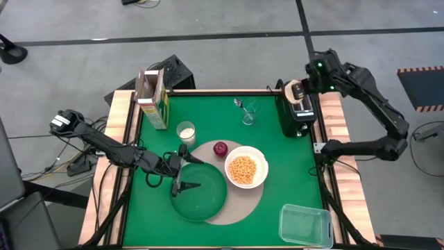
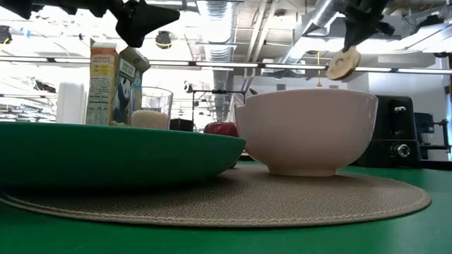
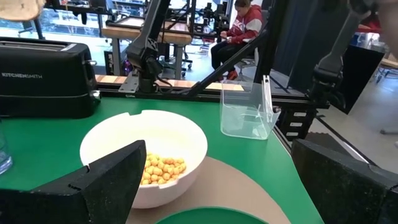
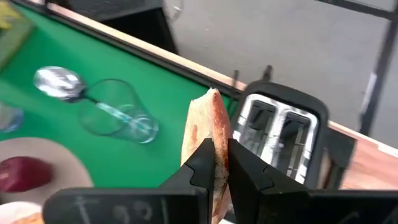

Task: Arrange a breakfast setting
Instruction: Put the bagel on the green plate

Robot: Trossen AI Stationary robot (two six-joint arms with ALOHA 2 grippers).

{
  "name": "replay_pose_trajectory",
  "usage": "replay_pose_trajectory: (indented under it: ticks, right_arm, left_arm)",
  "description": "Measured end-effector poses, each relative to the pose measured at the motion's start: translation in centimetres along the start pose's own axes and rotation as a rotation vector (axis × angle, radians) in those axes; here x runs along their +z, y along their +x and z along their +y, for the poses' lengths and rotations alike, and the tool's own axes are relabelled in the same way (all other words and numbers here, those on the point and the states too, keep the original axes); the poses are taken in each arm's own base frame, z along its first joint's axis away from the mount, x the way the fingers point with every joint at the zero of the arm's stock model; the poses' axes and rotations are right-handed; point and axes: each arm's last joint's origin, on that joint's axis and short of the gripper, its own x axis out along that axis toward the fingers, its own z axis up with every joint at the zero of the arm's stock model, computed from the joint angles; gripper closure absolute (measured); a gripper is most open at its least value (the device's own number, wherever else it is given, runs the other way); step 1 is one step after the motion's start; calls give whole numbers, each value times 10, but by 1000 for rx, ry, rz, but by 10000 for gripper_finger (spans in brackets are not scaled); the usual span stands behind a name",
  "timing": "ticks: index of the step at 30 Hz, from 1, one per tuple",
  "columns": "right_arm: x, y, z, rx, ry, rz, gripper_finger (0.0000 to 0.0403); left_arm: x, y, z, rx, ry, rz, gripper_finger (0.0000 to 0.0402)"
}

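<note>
**Q:** Tabletop from above, what lies on it?

**A:** Green felt-like table (image 1: pixel 208 118). A round tan mat (image 1: pixel 244 201) carries a smooth dark-green plate (image 1: pixel 205 201) and, touching it, a white bowl (image 1: pixel 245 169) of yellow cereal puffs. A red apple (image 1: pixel 220 148) sits on the mat's far edge. A colourful cereal box (image 1: pixel 152 97) stands upright at the far left; a glass of milk (image 1: pixel 185 132) is near it. A clear glass (image 1: pixel 249 111) with a metal spoon (image 1: pixel 239 104) in it stands near a black toaster (image 1: pixel 296 111). A clear plastic tub (image 1: pixel 304 226) is at the near right corner.

**Q:** And the arms?

**A:** The left gripper (image 1: pixel 182 175) hovers over the plate's rim, fingers spread and empty. The right gripper (image 1: pixel 300 92) is above the toaster.

**Q:** What does the low view add?

**A:** The mat's woven ribbed texture (image 2: pixel 282 194), and a round toast slice (image 2: pixel 343 63) hanging high above the toaster.

**Q:** The left wrist view?

**A:** Its wide-apart fingers (image 3: pixel 106 186) frame the bowl (image 3: pixel 146 149); a seated person (image 3: pixel 239 31) shows beyond the table.

**Q:** The right wrist view?

**A:** The gripper (image 4: pixel 221 168) is clamped on the browned toast slice (image 4: pixel 205 130), held edge-on over the toaster's (image 4: pixel 283 137) two slots. The glass (image 4: pixel 118 115) looks tipped here, spoon bowl (image 4: pixel 59 82) poking out.
</note>
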Motion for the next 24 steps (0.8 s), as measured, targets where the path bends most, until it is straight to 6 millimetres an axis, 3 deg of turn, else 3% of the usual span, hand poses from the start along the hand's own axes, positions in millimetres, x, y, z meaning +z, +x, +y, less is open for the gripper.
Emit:
replay_pose_trajectory:
  ticks: [9, 24]
  right_arm:
    - [-11, -13, 25, 157, -56, -1, 346]
    - [-39, -19, 99, 473, -194, -12, 346]
  left_arm:
    - [0, 0, 0, 0, 9, 4, 15]
    - [-4, -1, -2, 10, 3, 34, 15]
